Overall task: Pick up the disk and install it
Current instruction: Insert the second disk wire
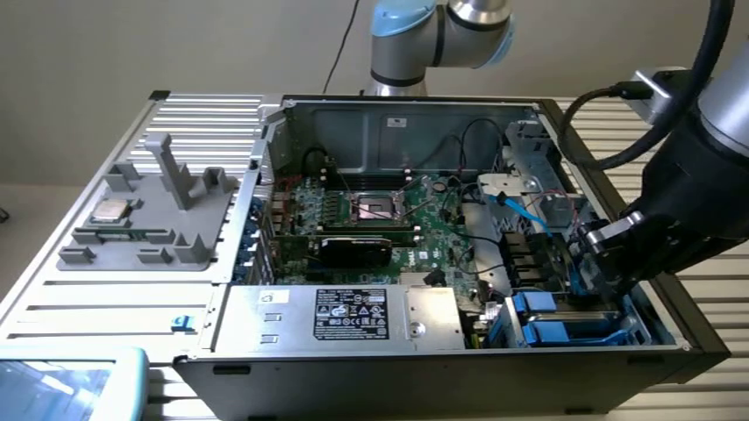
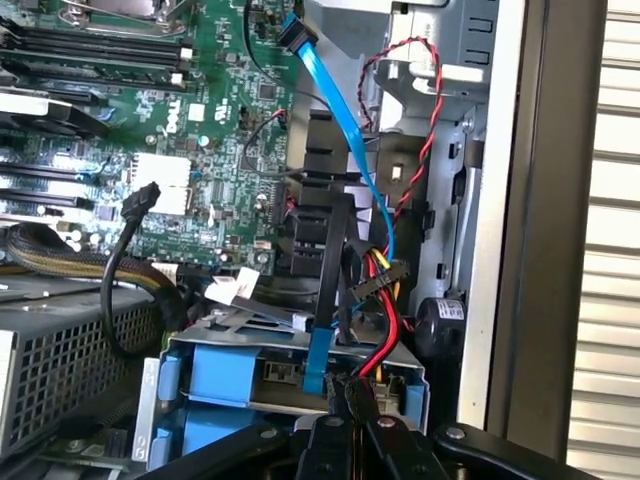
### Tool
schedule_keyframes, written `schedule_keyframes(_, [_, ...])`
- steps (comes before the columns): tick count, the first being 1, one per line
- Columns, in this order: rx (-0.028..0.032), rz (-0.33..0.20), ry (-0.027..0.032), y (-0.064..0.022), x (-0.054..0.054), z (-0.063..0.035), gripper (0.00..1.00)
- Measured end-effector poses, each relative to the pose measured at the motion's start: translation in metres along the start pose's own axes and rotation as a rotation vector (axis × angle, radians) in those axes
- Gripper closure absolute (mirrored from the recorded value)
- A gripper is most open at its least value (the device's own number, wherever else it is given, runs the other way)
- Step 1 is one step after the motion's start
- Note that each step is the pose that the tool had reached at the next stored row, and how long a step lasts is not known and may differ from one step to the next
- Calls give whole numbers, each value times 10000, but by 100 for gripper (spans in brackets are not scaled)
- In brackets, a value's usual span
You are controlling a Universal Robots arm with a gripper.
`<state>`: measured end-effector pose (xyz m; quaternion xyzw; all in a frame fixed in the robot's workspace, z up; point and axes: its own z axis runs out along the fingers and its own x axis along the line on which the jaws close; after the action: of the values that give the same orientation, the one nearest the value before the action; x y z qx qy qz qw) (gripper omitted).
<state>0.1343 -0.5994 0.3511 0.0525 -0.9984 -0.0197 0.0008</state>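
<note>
Closed jaws hover empty over blue drive bay; computer case sits on slatted table.

Open computer case on slatted table: green motherboard, labelled silver power supply, blue drive brackets. Black gripper lowered inside. Grey fixture tray alongside.

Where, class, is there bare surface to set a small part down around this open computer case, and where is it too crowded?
Free: the slatted white tabletop behind the grey plastic fixture tray, and the strip in front of that tray. Crowded: inside the open black computer case, where the green motherboard, cables and blue drive brackets sit close around the black gripper.
</note>
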Motion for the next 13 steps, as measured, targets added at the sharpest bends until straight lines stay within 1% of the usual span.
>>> schedule_keyframes(13, [3,-1,1,23,0,-589,89])
